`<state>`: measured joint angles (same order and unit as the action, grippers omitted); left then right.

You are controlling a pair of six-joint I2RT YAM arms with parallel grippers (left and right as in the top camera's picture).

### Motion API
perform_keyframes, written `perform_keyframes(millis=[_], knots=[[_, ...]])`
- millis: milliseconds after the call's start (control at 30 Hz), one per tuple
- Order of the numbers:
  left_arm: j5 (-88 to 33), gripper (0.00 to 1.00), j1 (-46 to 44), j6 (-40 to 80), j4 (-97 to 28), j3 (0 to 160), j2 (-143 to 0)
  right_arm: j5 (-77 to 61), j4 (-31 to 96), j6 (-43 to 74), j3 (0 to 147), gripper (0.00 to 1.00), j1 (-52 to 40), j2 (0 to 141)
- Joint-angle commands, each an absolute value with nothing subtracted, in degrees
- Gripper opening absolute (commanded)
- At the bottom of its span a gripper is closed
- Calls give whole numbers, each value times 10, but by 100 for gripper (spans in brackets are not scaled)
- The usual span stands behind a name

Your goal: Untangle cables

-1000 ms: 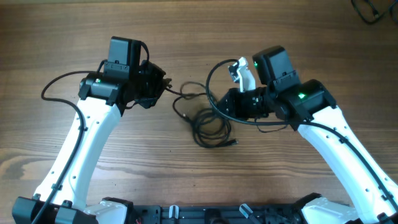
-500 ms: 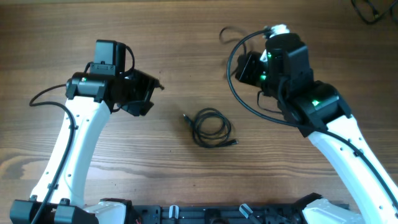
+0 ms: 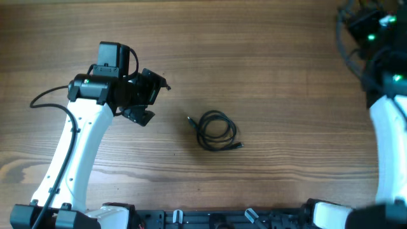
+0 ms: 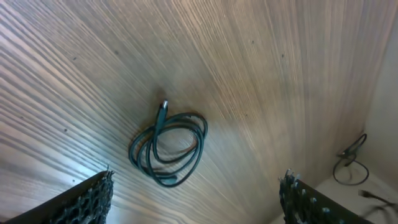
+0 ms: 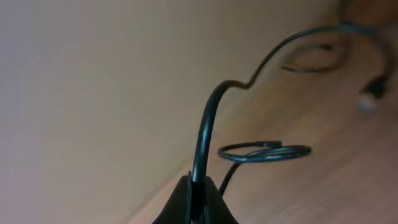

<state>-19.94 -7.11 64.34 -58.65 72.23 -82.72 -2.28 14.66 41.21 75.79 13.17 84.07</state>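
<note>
So at this point we had the left claw (image 3: 147, 102) hanging wide open with nothing in it, over the table (image 3: 267, 57) a bit left of the coiled cord (image 3: 216, 130). That cord lay flat near the middle of the table as a loose loop, one plug poking out far-left and the other near-right, touching neither arm. The right arm sat way out at the far right corner, and from overhead we honestly couldn't make out its claw. The wrist view sorted it: the right claw (image 5: 198, 190) was pinched tight on a second cord (image 5: 208, 118), a thin black one that rose out of the fingertips and curved off up and to the right. What looked like a loop of it hung just beyond. Whether that loop touched the wood we couldn't tell, too blurry. Our read: the two cords were well apart, so the separating step looked basically done and this was the carry-it-away part. Next we figured the right arm needed to lay its cord down well clear of the coil without dragging it back across. Then the free left claw could drop onto the coil, grab near a plug end and pull the loops out straight.
</note>
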Motion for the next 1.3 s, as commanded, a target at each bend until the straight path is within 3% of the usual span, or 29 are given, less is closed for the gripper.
perform_keyframes(millis=[0,100,133,167,267,300,400,533,700,767,867,967,1100,1200,1267], knots=[[-171,87,-73,634,-583,723,-830,-92,135,402,767,4,183,933],[-168,87,-73,634,-583,723,-830,-208,41,402,767,5,210,1044],[-168,87,-73,634,-583,723,-830,-230,10,416,767,12,213,1063],[-168,87,-73,634,-583,723,-830,-225,-17,449,767,46,220,1075],[-168,87,-73,634,-584,723,-830,-236,-29,450,774,90,263,1064],[-168,87,-73,634,-584,723,-830,-265,-13,449,774,99,282,1057],[-168,90,-73,634,-584,723,-830,-350,92,407,774,99,322,1045],[-168,99,-86,632,-588,723,-830,-156,279,380,774,100,331,1023],[-112,100,-128,606,-589,723,-830,-149,421,320,774,100,331,945],[-103,100,-137,572,-590,723,-830,-164,484,310,774,100,329,893],[-87,100,-140,570,-592,723,-830,-314,603,203,773,100,313,814],[-68,100,-140,572,-592,723,-830,-352,713,95,766,100,223,792],[-61,99,-140,572,-594,723,-830,-353,720,95,726,95,63,792],[-55,99,-123,573,-602,723,-830,-321,671,210,684,77,-70,794],[-55,100,-99,572,-612,723,-830,-295,616,285,648,75,-125,794]])
